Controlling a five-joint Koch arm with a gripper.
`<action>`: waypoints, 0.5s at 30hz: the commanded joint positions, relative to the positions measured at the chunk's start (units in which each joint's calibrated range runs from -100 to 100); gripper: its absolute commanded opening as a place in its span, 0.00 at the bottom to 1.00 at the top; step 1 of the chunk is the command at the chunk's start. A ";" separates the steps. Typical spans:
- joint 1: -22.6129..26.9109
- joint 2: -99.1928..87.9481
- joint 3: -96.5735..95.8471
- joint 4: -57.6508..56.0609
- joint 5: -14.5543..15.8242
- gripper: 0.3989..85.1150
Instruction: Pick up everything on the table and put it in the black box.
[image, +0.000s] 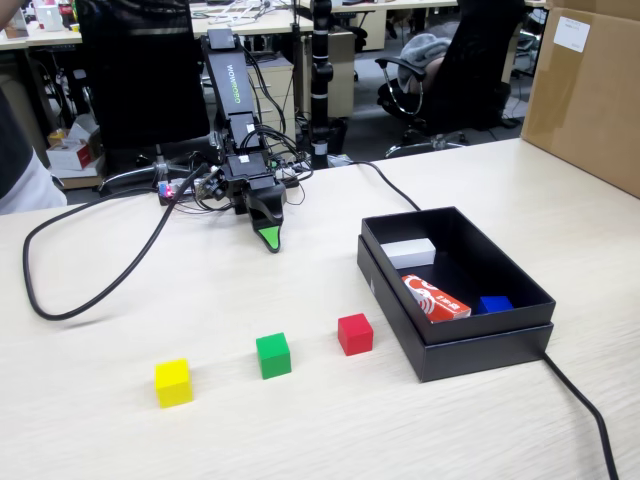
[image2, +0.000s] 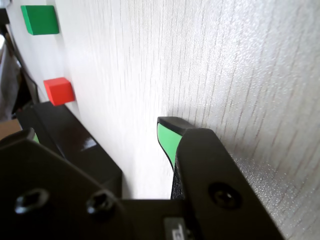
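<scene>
My claw (image: 270, 240) hangs empty, jaws open, near the table's (image: 300, 430) far edge; yellow cube (image: 173, 382), green cube (image: 273, 355), red cube (image: 355, 333) line its near edge beside the black box (image: 480, 345).

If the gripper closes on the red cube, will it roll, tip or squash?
The red cube has flat faces and sits squarely on the table, so it probably won't roll. Equal sides suggest little tipping. It looks rigid with crisp edges, likely light; its smooth faces might slip.

tool's second jaw partly visible in wrist view, black box (image2: 75, 145) mostly cut off in wrist view
</scene>
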 joint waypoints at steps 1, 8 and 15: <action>0.00 0.54 0.07 -1.66 -0.15 0.57; 0.88 0.42 -0.02 -1.66 -0.15 0.57; 1.56 0.88 0.34 -1.57 0.05 0.57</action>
